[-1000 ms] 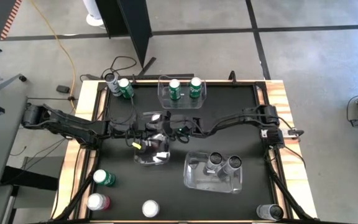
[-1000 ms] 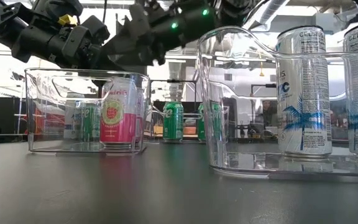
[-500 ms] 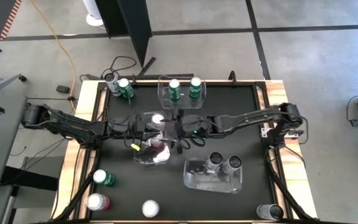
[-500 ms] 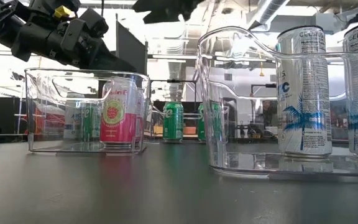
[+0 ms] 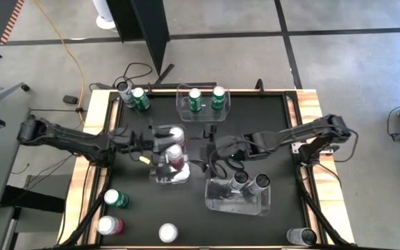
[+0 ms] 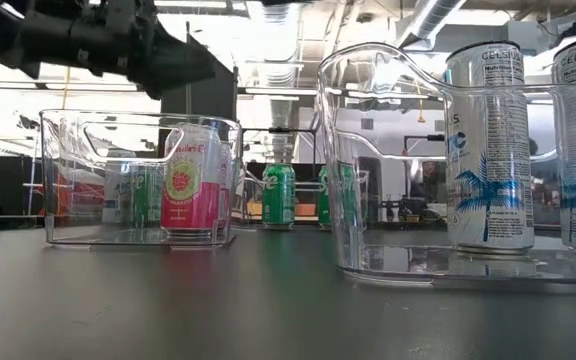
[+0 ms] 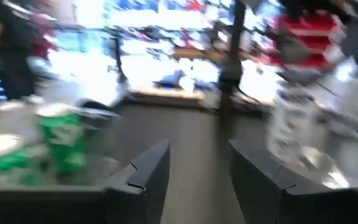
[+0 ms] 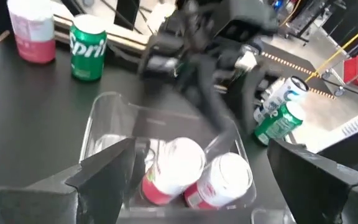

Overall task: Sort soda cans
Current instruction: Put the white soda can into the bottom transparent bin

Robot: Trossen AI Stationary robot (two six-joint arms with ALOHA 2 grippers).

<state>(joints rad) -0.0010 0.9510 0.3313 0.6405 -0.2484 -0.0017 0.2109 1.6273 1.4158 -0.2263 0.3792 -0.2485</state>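
Note:
Two red-pink soda cans (image 8: pixel 173 167) stand upright in the clear middle bin (image 5: pixel 164 175). My left gripper (image 7: pixel 197 174) is open and holds nothing. It hangs level just above the bin's left side (image 5: pixel 155 142), also seen in the low view (image 6: pixel 183 65). My right gripper (image 8: pixel 204 155) is open and has nothing in it, raised to the right of that bin (image 5: pixel 208 154). Two green cans (image 5: pixel 205 98) stand in the far bin, and two grey cans (image 5: pixel 248 182) stand in the near right bin.
Loose cans stand on the black mat: a grey one (image 5: pixel 123 88) and a green one (image 5: pixel 140 98) at the far left, a green one (image 5: pixel 115 198), a red-pink one (image 5: pixel 108 226) and a further can (image 5: pixel 167 232) at the near left, a dark one (image 5: pixel 301 237) at the near right.
My left gripper has risen from the middle bin and drawn back toward the table's left edge, leaving a red-pink can standing in the bin. My right gripper has lifted away from above that bin and moved toward the table's right and near edges.

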